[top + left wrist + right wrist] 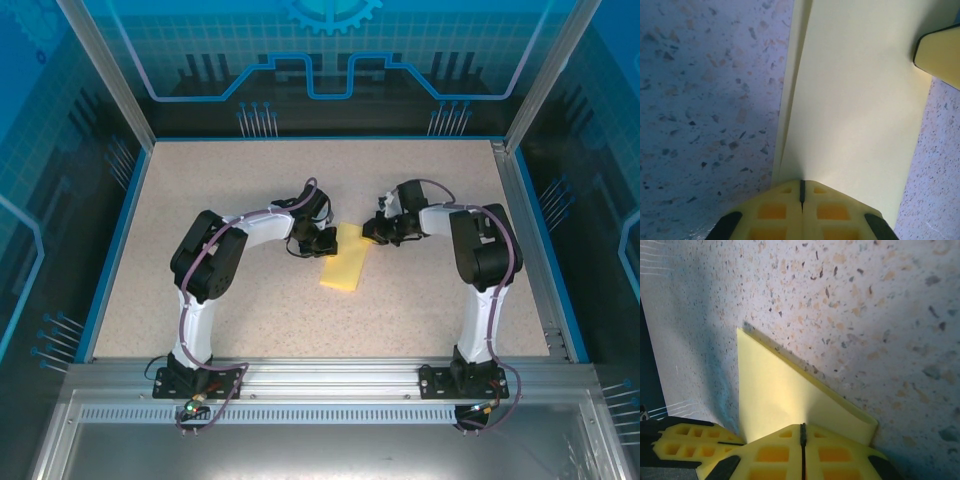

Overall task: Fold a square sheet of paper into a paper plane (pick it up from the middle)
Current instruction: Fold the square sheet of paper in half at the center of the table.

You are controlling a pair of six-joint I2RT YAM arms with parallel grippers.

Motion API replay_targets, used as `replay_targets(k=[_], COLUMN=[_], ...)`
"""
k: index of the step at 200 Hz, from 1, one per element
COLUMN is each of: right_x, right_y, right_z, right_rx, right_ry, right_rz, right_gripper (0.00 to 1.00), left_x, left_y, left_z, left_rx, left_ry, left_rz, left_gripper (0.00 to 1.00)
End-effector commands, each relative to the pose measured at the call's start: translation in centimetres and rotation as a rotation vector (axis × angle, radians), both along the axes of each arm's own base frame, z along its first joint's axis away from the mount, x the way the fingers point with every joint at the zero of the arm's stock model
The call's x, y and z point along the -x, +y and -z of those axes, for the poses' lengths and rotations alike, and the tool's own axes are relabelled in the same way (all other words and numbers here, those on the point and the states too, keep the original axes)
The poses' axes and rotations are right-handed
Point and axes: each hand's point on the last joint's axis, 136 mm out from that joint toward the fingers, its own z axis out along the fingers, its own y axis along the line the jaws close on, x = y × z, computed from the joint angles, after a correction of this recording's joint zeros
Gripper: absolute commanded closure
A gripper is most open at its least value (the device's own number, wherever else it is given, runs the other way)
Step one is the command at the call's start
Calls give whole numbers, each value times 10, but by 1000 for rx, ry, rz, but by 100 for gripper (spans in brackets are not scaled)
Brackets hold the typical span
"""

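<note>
The yellow sheet of paper [345,262] lies on the speckled table as a narrow folded strip running from the middle toward the near side. Both grippers meet at its far end. My left gripper [322,240] is on the strip's left side, its jaws shut with the paper [855,110] running out from the tips [801,187]; a second layer shows along the left edge. My right gripper [375,232] is shut at the strip's far right corner, where a triangular flap [770,390] rises into its tips [802,429] with a rounded fold loop at the right.
The right gripper's yellow finger [940,55] shows at the top right of the left wrist view. The left gripper's fingers [685,440] sit close beside the right jaws. A blue rim [120,230] and metal frame border the table [250,190].
</note>
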Motion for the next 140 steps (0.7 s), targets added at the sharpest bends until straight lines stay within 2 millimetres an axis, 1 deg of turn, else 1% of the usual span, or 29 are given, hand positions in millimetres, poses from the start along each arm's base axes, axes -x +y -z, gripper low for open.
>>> replay_targets(k=[1, 24, 31, 42, 76, 119, 140], right_x=[-4, -15, -18, -21, -21, -13, -9], right_y=[1, -3, -3, -5, -6, -15, -18], right_z=[-9, -35, -39, -39, -22, 13, 27], right_rx=[-17, -50, -59, -55, -46, 19, 34], right_ry=[11, -28, -35, -29, 11, 89, 135], right_rz=[-8, 5, 6, 10, 16, 49, 57], right_gripper=[93, 92, 92, 92, 92, 92, 92], left_x=[31, 31, 31, 31, 29, 30, 30], left_y=[15, 15, 15, 15, 14, 14, 15], left_z=[36, 36, 36, 36, 35, 35, 34], left_rx=[-95, -94, -93, -91, -89, -89, -91], left_ry=[116, 117, 119, 118, 115, 117, 116], left_rz=[32, 30, 30, 28, 27, 29, 31], left_gripper=[100, 100, 100, 100, 100, 100, 100])
